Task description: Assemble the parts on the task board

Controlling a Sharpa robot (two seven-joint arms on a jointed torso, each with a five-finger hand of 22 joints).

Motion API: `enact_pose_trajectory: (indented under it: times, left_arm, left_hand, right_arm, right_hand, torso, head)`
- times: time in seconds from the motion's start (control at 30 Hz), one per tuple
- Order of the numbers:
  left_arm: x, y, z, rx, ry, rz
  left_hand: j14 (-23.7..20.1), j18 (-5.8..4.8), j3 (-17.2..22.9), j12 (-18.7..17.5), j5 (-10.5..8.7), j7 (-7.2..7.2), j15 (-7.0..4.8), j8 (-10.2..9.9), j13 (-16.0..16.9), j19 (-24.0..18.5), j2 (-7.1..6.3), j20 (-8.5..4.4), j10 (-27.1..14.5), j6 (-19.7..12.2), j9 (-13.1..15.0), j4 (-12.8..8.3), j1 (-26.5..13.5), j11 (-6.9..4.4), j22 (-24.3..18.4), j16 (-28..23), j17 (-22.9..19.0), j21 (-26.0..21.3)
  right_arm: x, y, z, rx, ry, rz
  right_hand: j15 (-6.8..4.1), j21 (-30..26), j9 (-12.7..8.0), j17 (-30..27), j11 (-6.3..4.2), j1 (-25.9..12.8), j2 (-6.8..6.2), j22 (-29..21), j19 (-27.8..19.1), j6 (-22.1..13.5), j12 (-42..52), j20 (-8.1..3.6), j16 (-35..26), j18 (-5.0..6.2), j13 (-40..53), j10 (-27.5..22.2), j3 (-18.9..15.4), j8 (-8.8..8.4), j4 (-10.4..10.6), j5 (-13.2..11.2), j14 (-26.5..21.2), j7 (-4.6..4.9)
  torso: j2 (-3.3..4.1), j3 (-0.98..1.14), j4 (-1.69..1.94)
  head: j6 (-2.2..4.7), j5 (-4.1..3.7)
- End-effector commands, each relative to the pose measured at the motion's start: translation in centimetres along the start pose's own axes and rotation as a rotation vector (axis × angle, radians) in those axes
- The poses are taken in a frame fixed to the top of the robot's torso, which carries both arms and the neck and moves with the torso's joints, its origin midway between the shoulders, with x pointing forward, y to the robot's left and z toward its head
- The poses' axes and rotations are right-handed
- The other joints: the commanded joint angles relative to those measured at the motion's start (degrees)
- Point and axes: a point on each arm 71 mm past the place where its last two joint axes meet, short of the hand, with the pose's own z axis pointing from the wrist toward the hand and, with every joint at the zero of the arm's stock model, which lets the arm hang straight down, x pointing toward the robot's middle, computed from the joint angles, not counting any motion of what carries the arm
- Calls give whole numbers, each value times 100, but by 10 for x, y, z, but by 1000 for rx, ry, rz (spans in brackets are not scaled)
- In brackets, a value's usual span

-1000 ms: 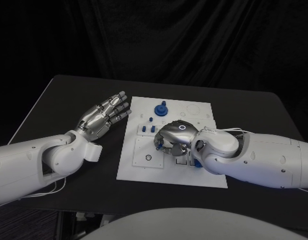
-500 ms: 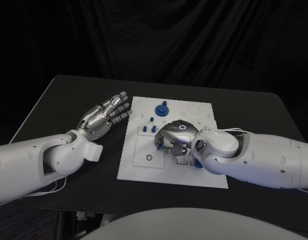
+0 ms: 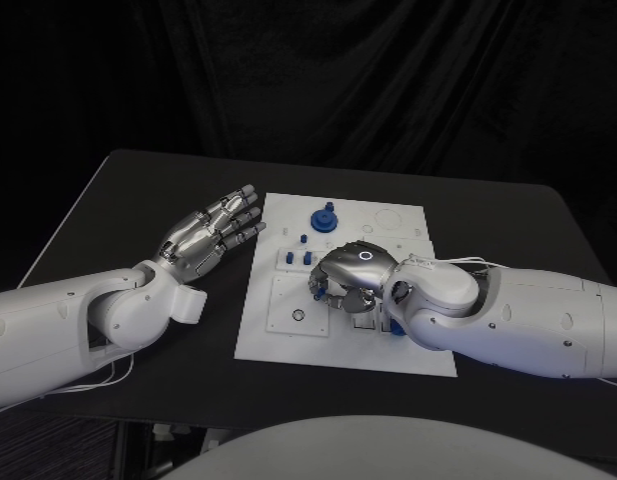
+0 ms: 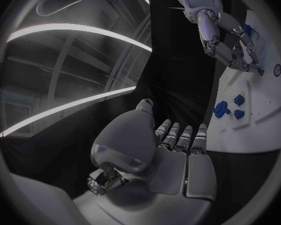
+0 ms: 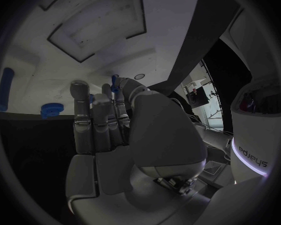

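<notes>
Head view: The white rectangular task board (image 3: 340,345) lies at the centre of the black table (image 3: 510,215), its long axis running away from the robot. A blue round knob-shaped part (image 3: 321,218) stands upright in the board's far half, and two small blue block parts (image 3: 297,259) sit just nearer on the board's left side. The silver right hand (image 3: 351,278) rests over the middle of the board with its fingers curled downward; it hides the board surface beneath it. The silver left hand (image 3: 210,232) is held open, fingers apart and holding nothing, in the air above the table just beside the board's left edge, fingertips pointing away from the robot.

Left wrist view: The left hand (image 4: 172,155) is extended with its fingers straight. The right hand (image 4: 231,47) reaches down onto the task board (image 4: 265,120), fingertips at a small blue piece.

Right wrist view: The right hand (image 5: 109,120) pinches a slim blue pin part (image 5: 115,83) between thumb and finger. The pin's long axis runs along the fingers, pointing toward the task board (image 5: 47,50).
</notes>
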Motion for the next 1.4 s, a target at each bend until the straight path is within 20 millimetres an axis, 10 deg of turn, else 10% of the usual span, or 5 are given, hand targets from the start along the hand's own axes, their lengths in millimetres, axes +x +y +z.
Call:
enact_pose_trajectory:
  times: [0.03,1.13,1.4]
  left_arm:
    - [2,1,1,3,16,-10]
    - [3,4,2,-16,25,-16]
    - [4,4,3,-20,29,-18]
  left_hand:
    - [6,44,13,38,28,31,16,26,9,-6,-7,37,26,5,6,-37,61,8,-11,43,7,29]
    - [9,41,15,35,34,29,27,27,9,-7,-7,43,27,8,7,-43,65,23,-17,58,9,28]
    - [10,30,23,43,50,108,49,35,10,-4,-8,55,29,49,12,-62,73,-5,-19,65,10,28]
  right_arm:
    - [3,0,-1,11,10,-4]
    - [4,3,3,9,26,-7]
    - [7,3,4,14,51,-10]
  right_hand:
    - [4,-23,9,-16,-15,21,44,374,-5,-30,-20,21,-28,13,3,38,3,-29,-37,-36,-40,-7]
    - [11,-15,23,-11,-7,-13,37,372,-10,-64,-47,26,-24,12,0,20,-8,-65,-23,-90,-48,-3]
    - [83,-215,-158,-107,71,-178,-18,316,-120,-475,-156,89,-108,30,13,-255,11,-470,116,-486,-163,-21]
  torso:
    - [-2,3,6]
    - [0,-5,10]
    - [2,-1,4]
  head:
    - [-1,-11]
    - [-1,2]
    - [-1,3]
